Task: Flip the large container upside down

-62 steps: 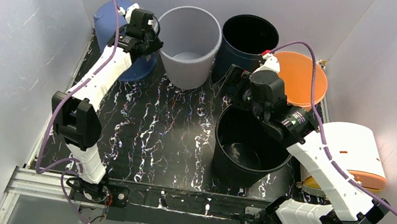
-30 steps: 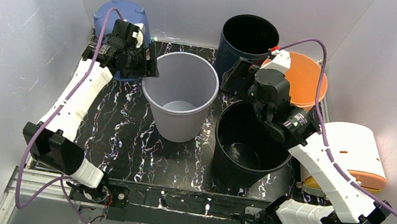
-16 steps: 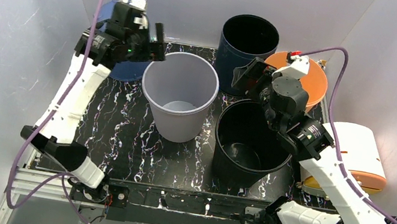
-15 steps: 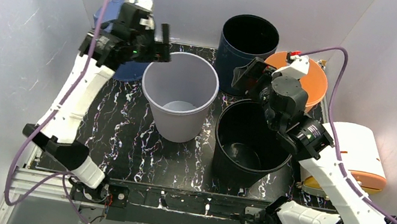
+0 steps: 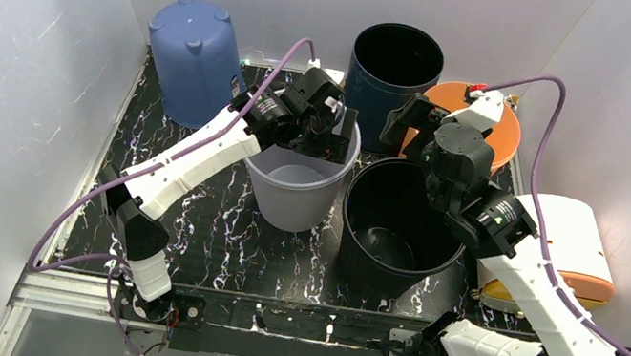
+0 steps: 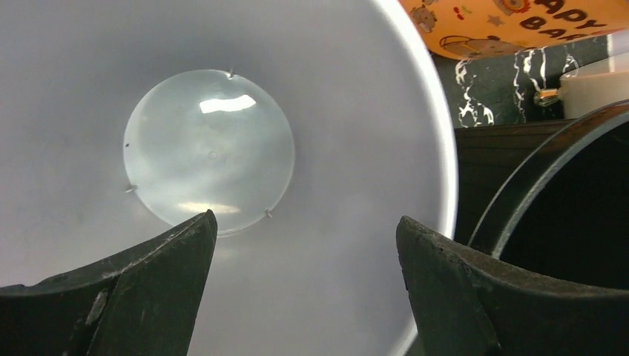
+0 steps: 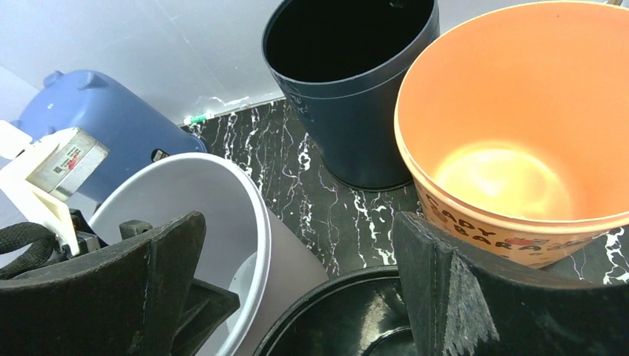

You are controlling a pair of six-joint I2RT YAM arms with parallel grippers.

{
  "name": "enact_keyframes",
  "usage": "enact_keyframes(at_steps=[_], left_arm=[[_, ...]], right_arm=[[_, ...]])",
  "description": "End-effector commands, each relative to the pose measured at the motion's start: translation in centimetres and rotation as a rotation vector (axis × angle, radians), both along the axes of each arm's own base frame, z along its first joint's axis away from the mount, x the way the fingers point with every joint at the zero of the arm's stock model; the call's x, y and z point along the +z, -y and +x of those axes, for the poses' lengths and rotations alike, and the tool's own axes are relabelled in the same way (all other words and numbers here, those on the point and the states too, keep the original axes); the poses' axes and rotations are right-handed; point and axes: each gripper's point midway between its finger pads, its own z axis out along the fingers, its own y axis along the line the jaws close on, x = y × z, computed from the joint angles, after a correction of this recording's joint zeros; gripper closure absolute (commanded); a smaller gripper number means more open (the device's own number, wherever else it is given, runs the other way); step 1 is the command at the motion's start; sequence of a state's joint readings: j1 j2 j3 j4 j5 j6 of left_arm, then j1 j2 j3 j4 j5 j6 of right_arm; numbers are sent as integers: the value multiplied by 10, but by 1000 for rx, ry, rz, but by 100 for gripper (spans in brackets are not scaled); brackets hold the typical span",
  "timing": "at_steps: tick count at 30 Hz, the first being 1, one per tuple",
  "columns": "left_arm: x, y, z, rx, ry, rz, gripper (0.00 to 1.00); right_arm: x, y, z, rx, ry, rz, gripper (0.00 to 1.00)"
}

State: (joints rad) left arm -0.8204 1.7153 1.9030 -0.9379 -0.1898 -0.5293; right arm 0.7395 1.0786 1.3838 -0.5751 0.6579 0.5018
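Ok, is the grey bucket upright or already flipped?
Upright: the grey bucket stands mouth-up, its bare floor visible in the left wrist view, with the left gripper open above its mouth.

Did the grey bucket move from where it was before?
Yes. The grey bucket moved toward the near edge, away from the dark blue bucket, and now stands beside the black bucket.

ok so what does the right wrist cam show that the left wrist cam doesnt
Only the right wrist view: the upside-down blue container, the dark navy bin and the inside of the orange bucket. Only the left wrist view: straight down to the whole round floor of the grey bucket. Both: the grey bucket's pale rim, the rim of the black bucket and the orange bucket's printed side.
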Motion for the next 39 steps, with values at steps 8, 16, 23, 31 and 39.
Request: enact_keyframes(at_steps=[8, 16, 23, 31, 39], left_arm=[[51, 19, 11, -24, 128, -98, 10], [37, 55, 18, -50, 111, -85, 11], [6, 59, 22, -43, 72, -34, 21], [21, 37, 26, 2, 138, 12, 100], [60, -23, 48, 46, 193, -159, 100]], right_arm=[[22, 9, -5, -10, 62, 37, 2], [28, 10, -7, -9, 72, 36, 2], [31, 16, -11, -17, 77, 40, 2], [28, 11, -10, 3, 68, 40, 2], [26, 4, -9, 31, 62, 48, 2]])
